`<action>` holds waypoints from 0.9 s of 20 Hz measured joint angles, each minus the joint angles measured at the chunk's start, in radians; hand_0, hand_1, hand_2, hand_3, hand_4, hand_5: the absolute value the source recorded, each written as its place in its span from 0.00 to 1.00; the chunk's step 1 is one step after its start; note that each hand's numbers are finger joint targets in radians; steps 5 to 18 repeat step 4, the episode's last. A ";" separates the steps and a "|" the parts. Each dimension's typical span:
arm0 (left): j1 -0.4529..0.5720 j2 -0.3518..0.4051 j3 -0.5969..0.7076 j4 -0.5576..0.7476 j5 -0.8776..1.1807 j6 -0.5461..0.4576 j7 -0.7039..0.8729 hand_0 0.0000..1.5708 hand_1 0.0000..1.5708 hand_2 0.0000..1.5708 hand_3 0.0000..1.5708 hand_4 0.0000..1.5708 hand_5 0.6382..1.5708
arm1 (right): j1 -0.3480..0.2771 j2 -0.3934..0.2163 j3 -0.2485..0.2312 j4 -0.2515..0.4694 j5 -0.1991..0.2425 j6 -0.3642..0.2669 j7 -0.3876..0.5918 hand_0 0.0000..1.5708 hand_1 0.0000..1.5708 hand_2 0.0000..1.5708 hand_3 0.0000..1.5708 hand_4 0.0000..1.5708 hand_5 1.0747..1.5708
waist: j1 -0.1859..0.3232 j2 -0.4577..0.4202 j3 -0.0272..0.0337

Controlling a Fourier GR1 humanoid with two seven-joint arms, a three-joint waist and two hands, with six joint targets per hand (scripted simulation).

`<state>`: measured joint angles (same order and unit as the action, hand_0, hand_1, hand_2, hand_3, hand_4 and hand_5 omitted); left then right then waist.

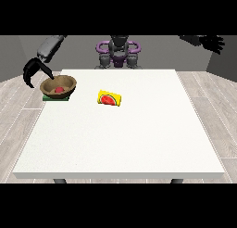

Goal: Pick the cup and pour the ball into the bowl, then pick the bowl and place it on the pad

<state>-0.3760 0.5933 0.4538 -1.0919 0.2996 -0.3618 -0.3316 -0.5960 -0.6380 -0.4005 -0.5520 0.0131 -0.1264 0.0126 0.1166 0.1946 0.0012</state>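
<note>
Nearest the camera, the white table (125,143) stretches as a broad bare surface with nothing on its front half.

Farther back, a little left of the middle, the cup (109,98) lies on its side. It is yellow, with a red, watermelon-like picture on the curved side that faces the camera. No hand is near it.

Farther back again, near the table's left edge, the brown bowl (58,85) sits upright on the green pad (55,98), which shows as a thin dark green strip under the bowl's front. Inside the bowl rests 1 red ball (59,90).

Just behind and left of the bowl, the hand at the view's left (33,70) hangs off the table's corner. Its black fingers curve downward in a loose claw, and 1 fingertip comes close to the bowl's rim. It holds nothing, and whether it touches the rim cannot be told.

At the far edge stands the robot's torso (118,53), grey with purple rings. The hand at the view's right (210,41) is raised well away from the table, fingers spread and empty.

Judging by how things lie, both steps look done: the ball is in the bowl and the bowl is on the pad. What seems left is only for the near hand to draw clear.
</note>
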 measured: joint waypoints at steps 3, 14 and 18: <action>0.004 -0.075 -0.075 -0.060 -0.023 0.049 0.092 0.00 0.00 0.00 0.00 0.57 0.99 | -0.022 -0.002 0.026 0.004 0.017 0.014 0.053 0.00 0.00 0.00 0.00 0.26 0.62 | 0.000 -0.102 0.0003; 0.012 -0.088 -0.084 -0.055 -0.032 0.060 0.099 0.00 0.00 0.00 0.00 0.57 0.99 | -0.033 0.002 0.035 -0.010 0.015 0.036 0.065 0.00 0.00 0.00 0.00 0.30 0.72 | -0.013 -0.134 -0.0002; 0.012 -0.088 -0.084 -0.055 -0.032 0.060 0.099 0.00 0.00 0.00 0.00 0.57 0.99 | -0.033 0.002 0.035 -0.010 0.015 0.036 0.065 0.00 0.00 0.00 0.00 0.30 0.72 | -0.013 -0.134 -0.0002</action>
